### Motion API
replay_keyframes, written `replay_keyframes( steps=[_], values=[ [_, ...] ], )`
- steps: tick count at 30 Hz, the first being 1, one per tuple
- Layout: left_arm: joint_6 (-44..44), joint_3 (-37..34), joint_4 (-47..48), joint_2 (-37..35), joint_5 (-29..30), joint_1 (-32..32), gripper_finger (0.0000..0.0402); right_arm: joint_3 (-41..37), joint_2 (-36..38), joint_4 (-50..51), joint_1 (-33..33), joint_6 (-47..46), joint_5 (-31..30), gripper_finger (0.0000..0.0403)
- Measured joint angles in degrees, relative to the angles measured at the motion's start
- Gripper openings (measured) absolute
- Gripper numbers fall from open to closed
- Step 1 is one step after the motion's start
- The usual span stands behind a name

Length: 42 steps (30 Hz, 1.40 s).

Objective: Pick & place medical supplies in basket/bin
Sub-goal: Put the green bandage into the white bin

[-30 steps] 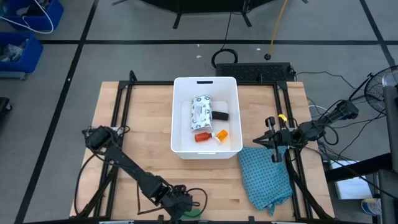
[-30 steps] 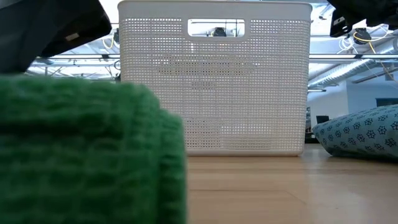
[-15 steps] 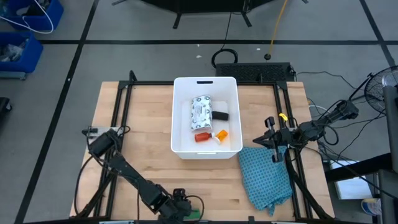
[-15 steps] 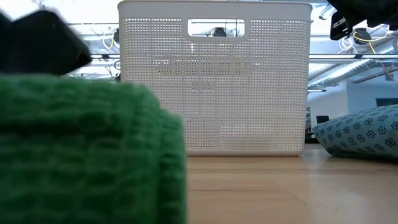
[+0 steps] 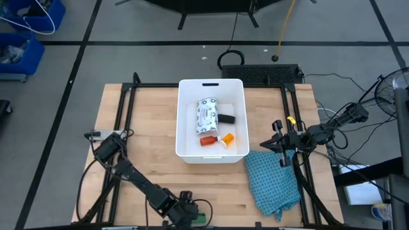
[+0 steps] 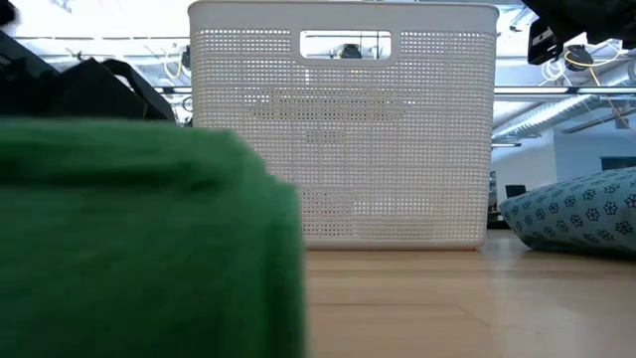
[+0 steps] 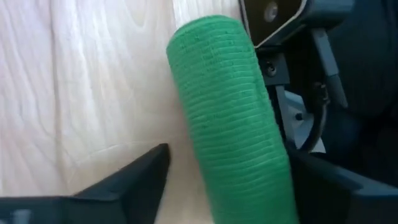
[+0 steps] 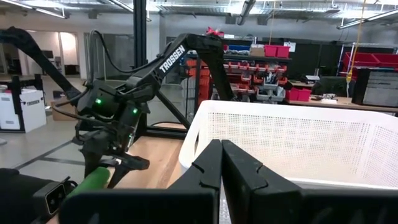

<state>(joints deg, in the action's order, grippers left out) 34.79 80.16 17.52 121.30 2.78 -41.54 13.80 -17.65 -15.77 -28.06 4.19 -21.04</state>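
Left gripper [image 7: 217,186] spread wide astride green roll [image 7: 230,112], at table's near edge well short of white bin [image 5: 185,137] | fingers should close squarely mid-roll before lifting | right gripper [image 8: 222,168] pinched shut, empty, parked right of bin.

1. Even, bright overhead light fills the high view; the table [image 5: 147,137] shows only faint, soft shadows beside the bin [image 5: 211,119].
2. In the low view, the green bar [image 6: 139,249] sits so close to the lens that it blurs into a soft mass, while the bin's mesh wall stays crisp.
3. Ceiling lights behind the bin glare white through its handle slot.
4. The left wrist view is washed pale on the wood, with the fingers [image 7: 130,180] blurred.
5. The right wrist view is sharp in the distance and dark up close.
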Motion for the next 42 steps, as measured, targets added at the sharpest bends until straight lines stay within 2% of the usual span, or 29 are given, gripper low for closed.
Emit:
replay_keyframes(
  steps=[7, 9, 12, 16, 19, 23, 27, 31, 33, 38, 42],
  values=[
    [-3.6, -0.1, 1.8, -1.4, -7.3, 1.2, 0.0081, 0.0, 0.0, 0.2, 0.0, -0.2, 0.0, 0.0000],
    [-5.1, -0.4, 5.7, -3.8, -8.0, 0.8, 0.0046, 0.0, 0.0, 0.2, 0.0, -0.3, 0.0, 0.0000],
    [-6.0, -0.3, 10.2, -9.6, -3.6, -0.3, 0.0047, 0.0, 0.0, 0.2, 0.0, -0.3, 0.0, 0.0000],
    [-9.7, -0.3, 18.3, -19.6, 7.5, -2.6, 0.0061, 0.0, 0.0, 0.2, 0.0, -0.2, 0.0, 0.0000],
    [-11.5, -0.3, 25.0, -28.5, 17.8, -5.5, 0.0075, 0.0, 0.0, 0.4, 0.0, -0.1, 0.0, 0.0000],
    [-13.5, -0.2, 32.8, -39.6, 32.4, -8.9, 0.0058, 0.0, 0.0, 0.8, 0.0, -0.1, 0.1, 0.0000],
    [-18.7, -3.9, 33.9, -51.2, 44.6, -10.9, 0.0052, 0.0, 0.0, 1.1, 0.0, 0.4, 0.1, 0.0000],
    [-23.1, -14.1, 28.5, -64.2, 51.0, -10.1, 0.0065, 0.0, 0.0, 1.1, 0.0, 0.9, 0.1, 0.0000],
    [-26.0, -20.4, 21.9, -70.7, 53.1, -9.3, 0.0069, 0.0, 0.0, 1.0, 0.0, 0.7, 0.3, 0.0000],
    [-38.1, -36.7, 3.0, -84.4, 54.2, -6.0, 0.0058, 0.0, 0.0, 1.0, 0.0, 0.6, 0.3, 0.0000],
    [-45.4, -48.4, -7.6, -93.8, 53.3, -2.6, 0.0054, -0.5, 0.0, 0.0, 0.0, -0.4, 0.3, 0.0000]
  ],
)
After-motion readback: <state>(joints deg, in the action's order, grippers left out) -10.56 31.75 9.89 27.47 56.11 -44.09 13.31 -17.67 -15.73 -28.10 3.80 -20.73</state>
